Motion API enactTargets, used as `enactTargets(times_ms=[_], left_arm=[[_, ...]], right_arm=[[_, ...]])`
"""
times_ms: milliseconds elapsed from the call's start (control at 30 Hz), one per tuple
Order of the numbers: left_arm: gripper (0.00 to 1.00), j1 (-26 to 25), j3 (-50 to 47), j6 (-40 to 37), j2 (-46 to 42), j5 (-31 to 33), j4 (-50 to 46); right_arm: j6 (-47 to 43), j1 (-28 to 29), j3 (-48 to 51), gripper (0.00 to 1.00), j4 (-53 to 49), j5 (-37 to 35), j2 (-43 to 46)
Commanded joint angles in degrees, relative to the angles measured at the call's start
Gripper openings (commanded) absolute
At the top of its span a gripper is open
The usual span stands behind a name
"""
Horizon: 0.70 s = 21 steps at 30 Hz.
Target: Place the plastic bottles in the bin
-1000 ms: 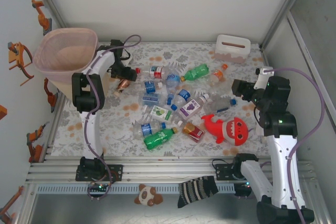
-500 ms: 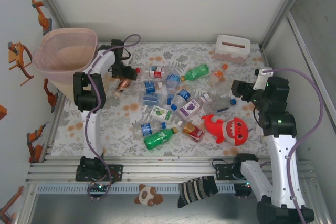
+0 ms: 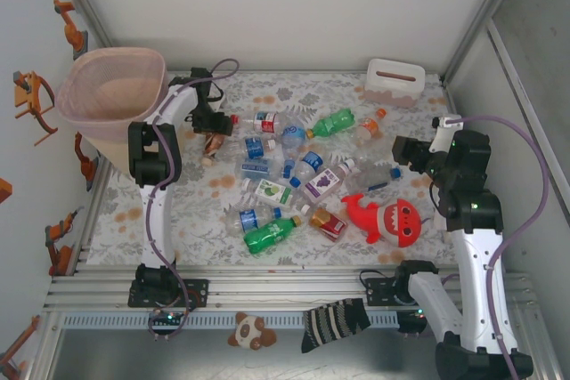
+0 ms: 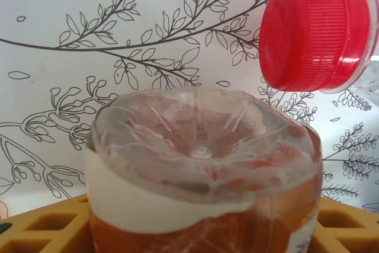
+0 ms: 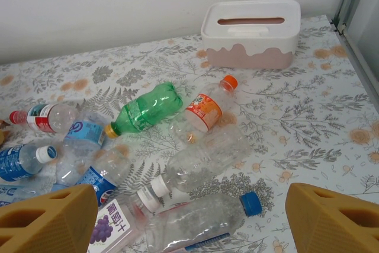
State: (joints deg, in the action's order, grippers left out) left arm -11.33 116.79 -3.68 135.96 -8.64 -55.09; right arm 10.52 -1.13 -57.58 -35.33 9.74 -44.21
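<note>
L gripper point(image 3: 212, 133) point(image 4: 201, 232): low over the far-left part of the floral mat point(image 3: 427, 126), near the bin; jaws sit either side of the amber bottle; yellow fingers point(image 4: 41, 232) look flush w/ its sides in the wrist view; can't tell if they actually clamp it
Amber bottle point(image 3: 211, 146) point(image 4: 201, 158): between the L gripper's jaws; clear dimpled base faces the wrist cam; white band just under the base
Red-capped bottle point(image 3: 264, 121) point(image 5: 44, 117): clear, red/blue label; lies just beside the amber bottle; its red cap point(image 4: 311, 37) is close by the amber base, a strip of mat showing between them
R gripper point(image 3: 403, 150) point(image 5: 190, 208): raised at the mat's R side; jaws wide apart, nothing between them
Bin point(image 3: 120, 52): pink, translucent; stands at the far-left corner; inside hazy from above, contents unclear
Pile: a dozen or so bottles on their sides, mid-mat
Far green bottle point(image 3: 334, 122) point(image 5: 145, 109): far side of pile, next to the orange-label bottle point(image 3: 370, 126) point(image 5: 207, 109)
Near green bottle point(image 3: 267, 234): near edge of pile
Grape-label bottle point(image 3: 325, 182) point(image 5: 115, 224): mid-pile, beside a clear blue-capped bottle point(image 5: 201, 220)
Shark plush point(image 3: 387, 218): red; near-R of the pile
Slotted box point(image 3: 394, 80) point(image 5: 250, 31): white top, pinkish base; far-R corner, apart from the bottles
</note>
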Motion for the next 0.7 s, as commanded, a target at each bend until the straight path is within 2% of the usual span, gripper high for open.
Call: enactTargets(times_ms=[0,433,667], left_arm=[[0.61,-0.4,1.2,0.5,0.0,-0.6,-1.3],[0.55,-0.6,0.2,0.9,-6.2,1.3,-3.1],[0.55,-0.7,0.3,2.2,-13.2,1.2,-4.1]], right_arm=[[0.2,0.6,0.4,0.82,0.8,-0.2,0.8],[0.5,0.6,0.7,0.82,0.8,-0.2,1.5],[0.6,0.6,0.8,0.82,1.0,-0.1,1.6]])
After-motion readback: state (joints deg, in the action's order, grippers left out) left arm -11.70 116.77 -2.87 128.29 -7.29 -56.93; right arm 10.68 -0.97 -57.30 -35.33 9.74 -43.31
